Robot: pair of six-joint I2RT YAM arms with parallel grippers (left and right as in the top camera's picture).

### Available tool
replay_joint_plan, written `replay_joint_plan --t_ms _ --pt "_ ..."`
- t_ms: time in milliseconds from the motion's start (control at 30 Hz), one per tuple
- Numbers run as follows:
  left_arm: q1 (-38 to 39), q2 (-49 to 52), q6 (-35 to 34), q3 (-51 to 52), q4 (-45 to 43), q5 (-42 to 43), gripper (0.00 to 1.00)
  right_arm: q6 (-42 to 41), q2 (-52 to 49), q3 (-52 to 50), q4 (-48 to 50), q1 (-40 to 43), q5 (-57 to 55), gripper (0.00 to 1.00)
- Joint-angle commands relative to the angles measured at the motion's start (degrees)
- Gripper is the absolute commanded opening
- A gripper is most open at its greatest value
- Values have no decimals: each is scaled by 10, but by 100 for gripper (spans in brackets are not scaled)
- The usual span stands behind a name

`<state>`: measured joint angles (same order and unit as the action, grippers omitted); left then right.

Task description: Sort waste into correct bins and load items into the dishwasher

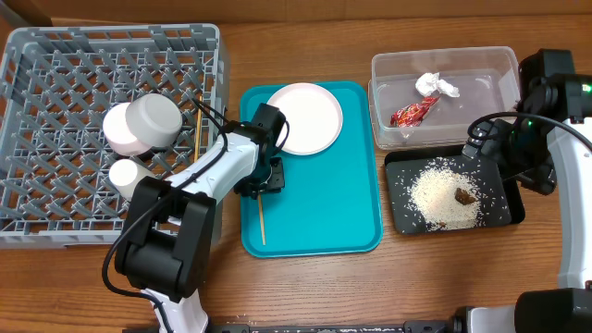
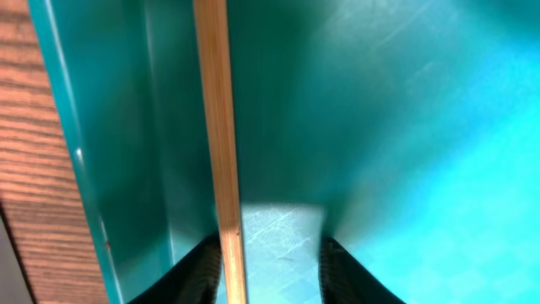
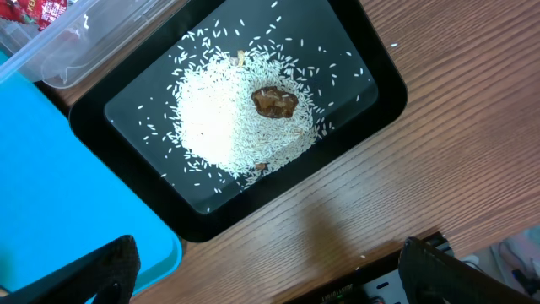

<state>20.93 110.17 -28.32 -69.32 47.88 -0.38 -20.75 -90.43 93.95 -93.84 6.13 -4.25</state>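
One wooden chopstick lies lengthwise on the teal serving tray. My left gripper is low over its upper end. In the left wrist view the chopstick runs between my open fingers, against the left finger, not clamped. The large white plate rests on the teal tray's far end. The grey dish rack holds the grey-green bowl, the pinkish saucer, the small white cup and another chopstick. My right gripper is open and empty.
The clear tub at the back right holds the red wrapper and the white tissue. The black tray in front of it holds rice and a brown lump. The teal tray's left rim stands beside the chopstick.
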Motion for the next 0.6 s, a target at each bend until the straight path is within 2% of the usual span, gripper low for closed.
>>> replay_joint_plan --t_ms 0,167,333,567 --pt "-22 32 0 17 19 -17 29 1 6 6 3 0 0 100" --pt "-48 31 0 17 41 -15 5 1 6 6 3 0 0 100" --pt "-60 -7 0 17 53 -20 4 1 6 6 2 0 0 100" --pt "-60 -156 0 17 82 -48 4 2 6 6 1 0 0 100"
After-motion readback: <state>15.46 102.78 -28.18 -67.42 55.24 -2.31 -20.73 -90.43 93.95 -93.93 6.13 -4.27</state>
